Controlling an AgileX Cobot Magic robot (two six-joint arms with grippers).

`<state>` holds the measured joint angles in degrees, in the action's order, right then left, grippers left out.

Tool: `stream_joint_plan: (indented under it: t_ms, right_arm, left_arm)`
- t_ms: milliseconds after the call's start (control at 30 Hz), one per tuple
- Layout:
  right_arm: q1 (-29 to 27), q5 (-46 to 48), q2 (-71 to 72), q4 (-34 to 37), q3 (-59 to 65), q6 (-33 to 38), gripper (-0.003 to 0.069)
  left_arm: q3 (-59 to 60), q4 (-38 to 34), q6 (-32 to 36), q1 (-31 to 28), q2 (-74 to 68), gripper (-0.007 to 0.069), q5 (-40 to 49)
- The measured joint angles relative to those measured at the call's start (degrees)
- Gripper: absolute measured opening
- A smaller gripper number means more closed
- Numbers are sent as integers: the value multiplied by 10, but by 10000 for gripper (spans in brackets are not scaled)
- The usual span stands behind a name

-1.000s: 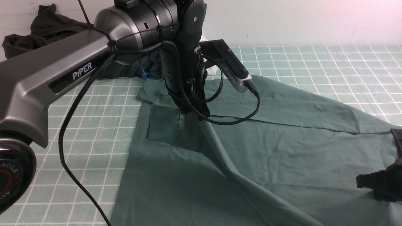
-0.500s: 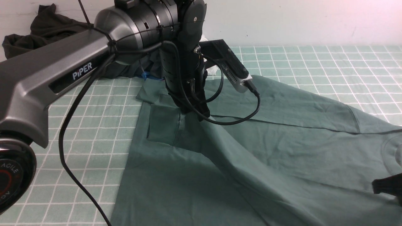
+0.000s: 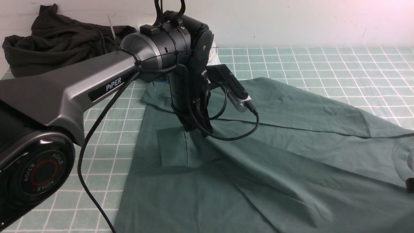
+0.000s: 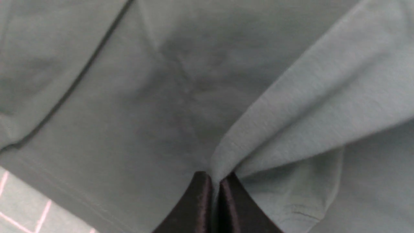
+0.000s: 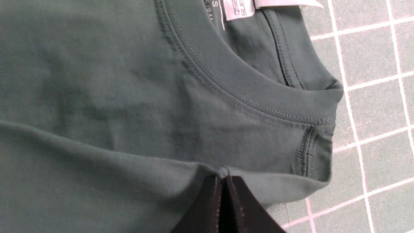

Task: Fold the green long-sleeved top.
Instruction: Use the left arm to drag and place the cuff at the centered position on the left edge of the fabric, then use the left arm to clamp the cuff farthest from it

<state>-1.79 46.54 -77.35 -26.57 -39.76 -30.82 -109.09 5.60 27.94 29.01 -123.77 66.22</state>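
The green long-sleeved top (image 3: 291,152) lies spread over the middle and right of the checked table. My left gripper (image 3: 196,128) hovers over its far-left part, just above a sleeve cuff (image 3: 174,147) that is turned over onto the body. In the left wrist view the left gripper (image 4: 216,177) is shut on a pinched ridge of green cloth (image 4: 291,129). My right gripper (image 5: 223,176) is shut on a folded shoulder edge beside the ribbed collar (image 5: 245,94). Only a dark sliver of the right gripper (image 3: 410,185) shows at the front view's right edge.
A very dark crumpled garment (image 3: 58,35) is heaped at the back left by the wall. The green checked mat (image 3: 323,61) covers the table. The left arm's cable (image 3: 87,152) hangs over the mat's left side. White neck labels (image 5: 236,8) sit inside the collar.
The left arm has lowered the pinched cloth a little over the body. The right gripper has shut on the shoulder edge and slid almost out of the front view.
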Motion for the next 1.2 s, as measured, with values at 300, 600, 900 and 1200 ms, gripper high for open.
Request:
stream_joint_plan:
  t_ms: [300,600,900,1200]
  right_arm:
    - [0,-12,0,-8,0,-18,-6]
    - [0,-13,0,-13,0,-18,6]
    - [0,-17,0,-19,-4,-20,152]
    - [0,-15,9,20,-49,-16,267]
  left_arm:
    - [-7,-21,0,-30,-2,46,-77]
    - [-7,-21,-10,-33,-3,249,-120]
    - [-36,48,-224,-53,-3,453,-110]
    - [-47,-61,-259,-165,-30,462,-120]
